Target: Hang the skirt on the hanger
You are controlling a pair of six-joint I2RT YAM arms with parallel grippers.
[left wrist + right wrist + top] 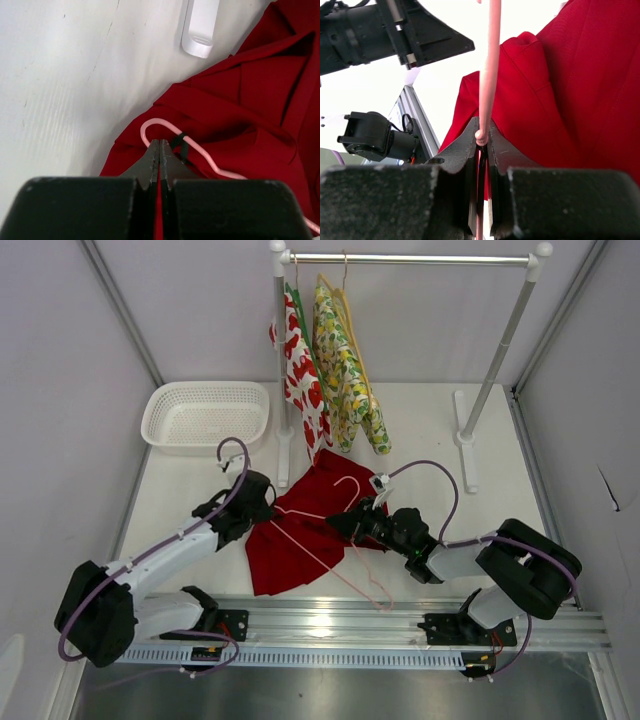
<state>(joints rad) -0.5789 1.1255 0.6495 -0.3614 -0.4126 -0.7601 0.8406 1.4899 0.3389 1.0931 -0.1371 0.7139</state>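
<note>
The red skirt (300,550) lies crumpled on the white table between my two arms. The pink wire hanger (346,480) lies across it, its hook pointing to the rack. My left gripper (265,505) sits at the skirt's left edge, shut, with red cloth (240,115) showing between its jaws; a curved end of the hanger (155,120) lies just past its tips (159,142). My right gripper (352,523) is shut on the hanger's wire (492,60), low over the skirt (580,90); the wire runs straight out from between its tips (481,127).
A clothes rack (410,258) stands at the back with a white fruit-print garment (303,380) and a yellow-green garment (345,370) hanging on it. Its white foot (284,455) is close behind the skirt and also shows in the left wrist view (200,30). A white basket (205,415) sits back left.
</note>
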